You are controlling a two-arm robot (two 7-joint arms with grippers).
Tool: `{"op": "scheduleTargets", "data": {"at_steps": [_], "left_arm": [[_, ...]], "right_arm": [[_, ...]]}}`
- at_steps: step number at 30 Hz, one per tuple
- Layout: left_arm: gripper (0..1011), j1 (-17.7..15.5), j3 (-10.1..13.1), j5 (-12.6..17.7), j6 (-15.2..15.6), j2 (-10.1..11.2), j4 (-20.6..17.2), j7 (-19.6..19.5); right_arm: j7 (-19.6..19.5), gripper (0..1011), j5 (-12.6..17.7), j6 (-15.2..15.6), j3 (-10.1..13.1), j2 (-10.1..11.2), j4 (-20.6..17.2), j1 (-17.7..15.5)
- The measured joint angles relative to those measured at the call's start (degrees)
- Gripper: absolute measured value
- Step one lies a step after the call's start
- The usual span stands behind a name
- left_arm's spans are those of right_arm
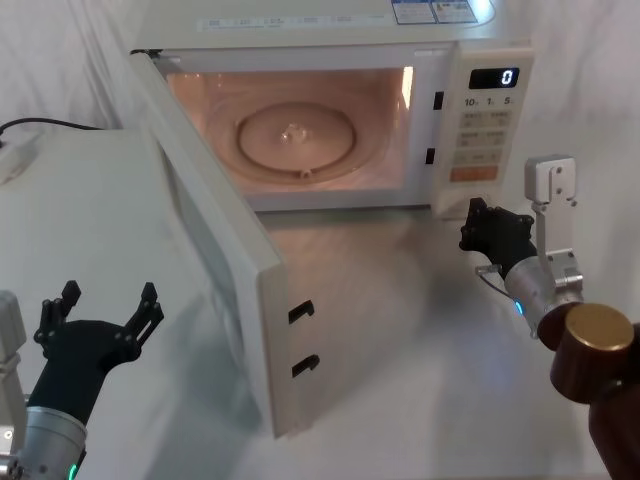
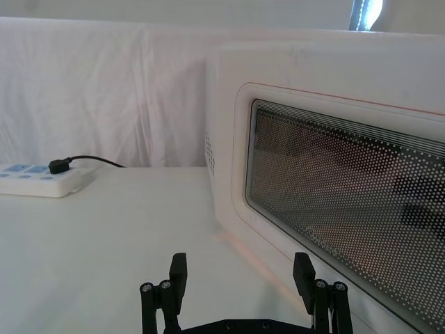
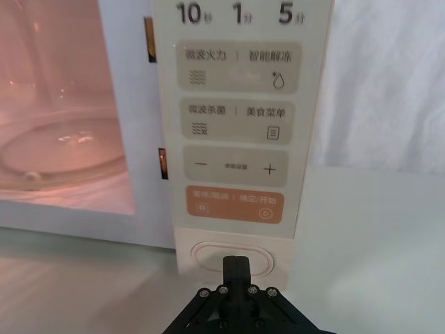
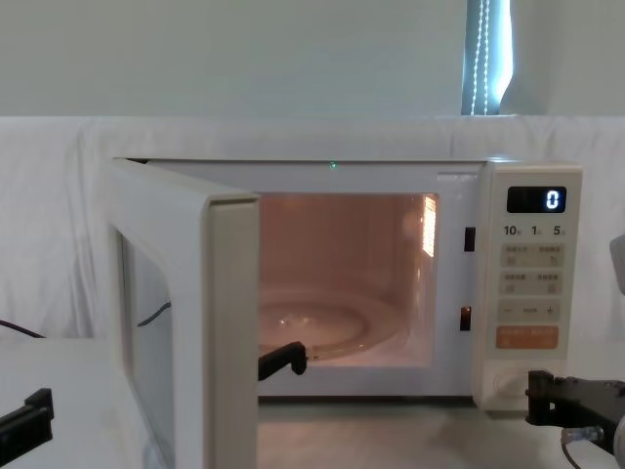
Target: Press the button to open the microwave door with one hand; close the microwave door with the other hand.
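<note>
The microwave door (image 1: pixel 215 260) stands swung wide open toward the robot's left, its latch edge pointing at the robot, and the lit cavity with the glass turntable (image 1: pixel 295 135) is exposed.

The right gripper (image 1: pixel 478 228) sits low in front of the control panel (image 1: pixel 487 120), its black fingers brought together into one narrow tip and holding nothing. In the right wrist view that tip (image 3: pixel 235 268) lies right at the wide cream button (image 3: pixel 233 256) at the foot of the panel — whether it actually touches cannot be told. Directly above the button, just beyond the tip, is the orange button (image 3: pixel 234 204), and higher still the beige keypad and the display reading 0 (image 1: pixel 507 77).

The left gripper (image 1: pixel 100 312) hovers over the table (image 1: pixel 80 215) on the outer side of the open door, fingers spread wide and empty. From the left wrist view, the door's dotted dark window (image 2: pixel 348 198) runs close alongside one finger (image 2: pixel 303 273) — near, but apart. Farther ahead of this gripper, a white power strip (image 2: pixel 42 179) with a black plug lies by the backdrop.
</note>
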Motion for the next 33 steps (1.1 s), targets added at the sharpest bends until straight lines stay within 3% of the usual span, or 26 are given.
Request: {"op": "scheduleTargets", "data": {"at_steps": [7,14,22,33], "left_arm": [[1001,0.00,0.00,0.00,0.00,0.00,0.00,0.00],[1001,0.00,0.00,0.00,0.00,0.00,0.00,0.00],[1001,0.00,0.00,0.00,0.00,0.00,0.00,0.00],[1001,0.00,0.00,0.00,0.00,0.00,0.00,0.00]], "right_arm": [[0.04,0,0.75,1.60,-0.29,0.27,-8.13,-5.19],[0.05,0,1.26,2.17,-0.72,0.43,-13.82,-9.12],[-0.62,0,-0.66,2.50,-2.79,1.33,-20.84,-13.83],[-1.37,0,-1.30,-1.46,-3.56,1.54,-26.65,-19.90]]}}
